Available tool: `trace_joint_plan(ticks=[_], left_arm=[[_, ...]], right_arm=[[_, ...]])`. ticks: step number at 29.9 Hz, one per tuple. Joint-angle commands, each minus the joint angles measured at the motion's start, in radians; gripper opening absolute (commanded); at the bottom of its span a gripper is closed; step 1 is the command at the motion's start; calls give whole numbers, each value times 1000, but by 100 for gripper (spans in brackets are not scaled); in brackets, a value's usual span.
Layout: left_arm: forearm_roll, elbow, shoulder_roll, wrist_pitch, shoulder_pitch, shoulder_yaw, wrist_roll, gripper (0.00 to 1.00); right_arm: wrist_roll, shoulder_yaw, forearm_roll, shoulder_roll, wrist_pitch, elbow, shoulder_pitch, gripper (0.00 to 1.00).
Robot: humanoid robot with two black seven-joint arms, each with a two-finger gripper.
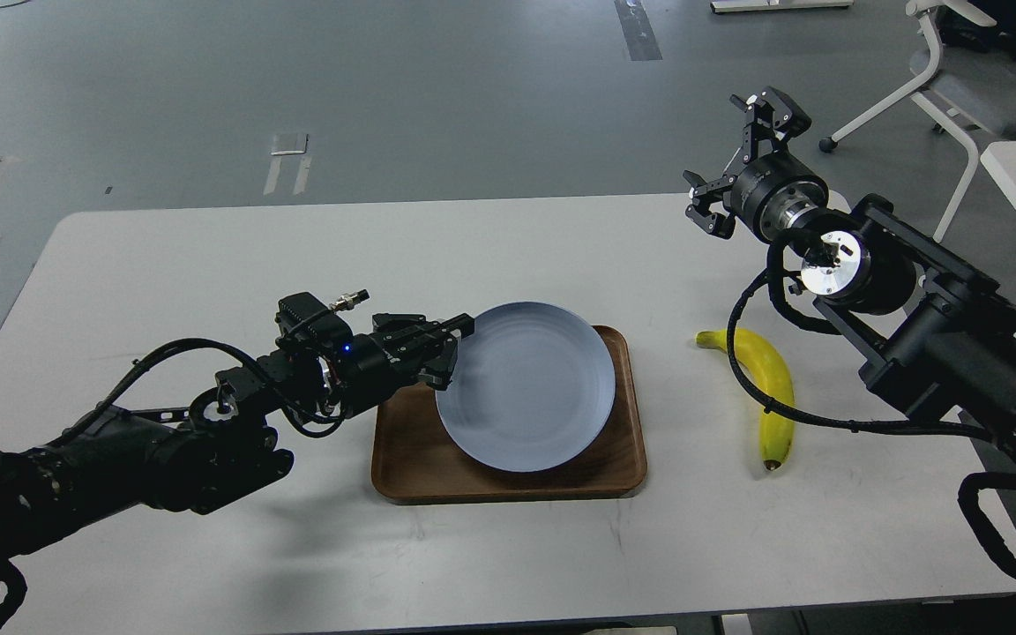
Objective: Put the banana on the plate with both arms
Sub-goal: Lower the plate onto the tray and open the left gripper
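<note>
Task barely started. 1 tray point(402, 472) nearest, under 1 plate point(526, 397), tilted, left rim raised. My left gripper point(451, 346) is pinched closed on that rim. 1 banana point(768, 388) lies on the table point(164, 256) right of the tray, untouched. Farthest, my right gripper point(742, 159) hangs spread wide, empty. Banana pickup remains.

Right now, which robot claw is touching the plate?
The left gripper is at the plate's left rim; the right gripper hangs open, far away.
</note>
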Motion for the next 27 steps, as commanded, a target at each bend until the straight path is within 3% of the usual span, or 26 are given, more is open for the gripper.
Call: trace_joint_plan(ticks=[1, 7, 8, 13, 15, 19, 27], left_arm=[[0, 18, 2, -11, 16, 0, 0, 0], [-5, 17, 2, -9, 26, -2, 0, 1], [-5, 18, 2, -9, 26, -2, 0, 11], [-5, 17, 0, -8, 26, -2, 0, 42], [-6, 15, 0, -8, 26, -2, 0, 46], [-12, 12, 0, -8, 23, -3, 0, 83], [-14, 1, -12, -6, 35, -2, 0, 90]], right_arm=[[0, 0, 0, 0, -1, 0, 0, 100], [0, 0, 0, 0, -11, 0, 0, 100], [0, 0, 0, 0, -14, -1, 1, 100], [0, 0, 0, -1, -18, -5, 1, 100], [0, 0, 0, -1, -21, -6, 1, 100], [-3, -2, 0, -7, -20, -6, 1, 100], [-3, -5, -2, -15, -21, -8, 3, 100]])
